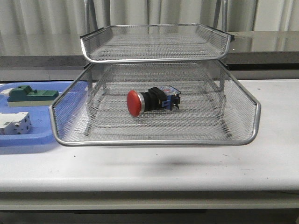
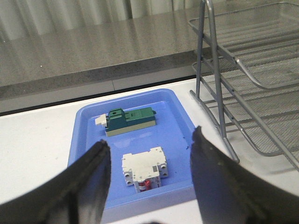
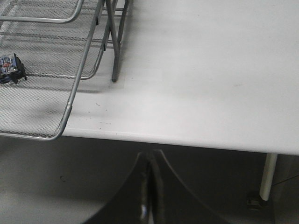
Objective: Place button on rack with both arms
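Button: you can see the button point(image 1: 152, 101) lying on its side in the lower tray of the rack point(image 1: 156, 140), red head toward the robot's left, blue rear block toward its right; in the right wrist view only that blue end point(image 3: 9, 68) shows, resting on the mesh

Rack: in the front view you get two mesh trays — the upper one sits over the back part of the lower one; it stands on the white table point(image 1: 187, 163), touching the blue tray's edge or just beside it, you cannot tell which

Left gripper: look at the left wrist view — the left gripper point(image 2: 149, 177) has its two black fingers spread wide, nothing between them; it is held up short of the blue tray point(image 2: 84, 126), pointing almost level toward it, with the rack's frame point(image 2: 215, 93) off to one side

Right gripper: in the right wrist view the right gripper point(image 3: 150, 186) has its fingers pressed together with no gap, holding nothing; it sits off the table's near edge, well apart from the button

Blue tray: you see a green-topped block point(image 2: 130, 120) and a white circuit breaker point(image 2: 144, 170) lying in it, near each other but not touching

Arms: neither one appears in the front view
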`<state>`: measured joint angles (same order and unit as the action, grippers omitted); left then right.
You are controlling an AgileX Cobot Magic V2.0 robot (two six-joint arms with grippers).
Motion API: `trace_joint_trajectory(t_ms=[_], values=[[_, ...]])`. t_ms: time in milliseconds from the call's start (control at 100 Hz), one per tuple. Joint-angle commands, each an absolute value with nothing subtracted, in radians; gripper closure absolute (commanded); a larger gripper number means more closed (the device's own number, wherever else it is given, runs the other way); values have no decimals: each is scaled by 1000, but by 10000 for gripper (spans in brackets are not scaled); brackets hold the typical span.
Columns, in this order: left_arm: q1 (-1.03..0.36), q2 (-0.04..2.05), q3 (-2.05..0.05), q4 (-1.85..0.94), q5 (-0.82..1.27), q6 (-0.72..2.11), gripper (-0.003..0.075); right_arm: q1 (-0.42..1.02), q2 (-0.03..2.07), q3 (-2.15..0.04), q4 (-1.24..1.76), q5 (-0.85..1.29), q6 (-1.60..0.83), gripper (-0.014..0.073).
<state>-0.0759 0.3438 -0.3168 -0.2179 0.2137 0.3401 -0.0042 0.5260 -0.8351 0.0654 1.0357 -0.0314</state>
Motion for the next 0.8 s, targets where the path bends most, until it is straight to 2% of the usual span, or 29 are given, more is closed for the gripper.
trace_joint_trajectory(t_ms=[0,170,240,330,530,790], values=[[-75,351,-342,-234,117,329,353,-8,532,-869,64,978,-34,663],[-75,351,-342,-234,115,329,357,-8,532,-869,64,978,-34,663],[-75,351,-342,-234,113,329,391,-8,532,-869,64,978,-34,663],[-75,351,-342,-234,113,329,480,-8,532,-869,64,978,-34,663],[-75,351,-342,-234,113,329,743,-8,532,-869,64,978,-34,663],[-75,351,-342,-232,113,329,740,-8,532,-869,64,978,-34,663]])
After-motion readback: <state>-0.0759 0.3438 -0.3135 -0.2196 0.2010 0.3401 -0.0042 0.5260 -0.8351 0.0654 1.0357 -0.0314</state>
